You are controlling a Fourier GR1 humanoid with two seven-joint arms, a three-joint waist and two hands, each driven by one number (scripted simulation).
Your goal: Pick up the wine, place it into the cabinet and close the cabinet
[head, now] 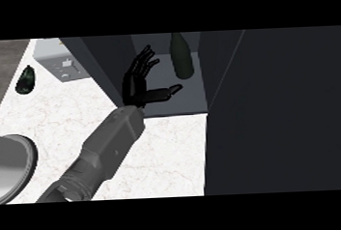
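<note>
The wine bottle, dark green, stands upright inside the open cabinet, towards the back of its grey floor. My left hand is just left of the bottle inside the cabinet's opening, open, with the fingers up and the thumb stretched right towards the bottle without touching it. Its grey forearm runs in from the lower left. The cabinet's dark door stands swung open and fills the right side of the view. My right hand does not show.
A small dark green object lies on the white marble counter at the far left. A grey box sits beside the cabinet's left wall. The curved grey rim of a basin shows at the lower left.
</note>
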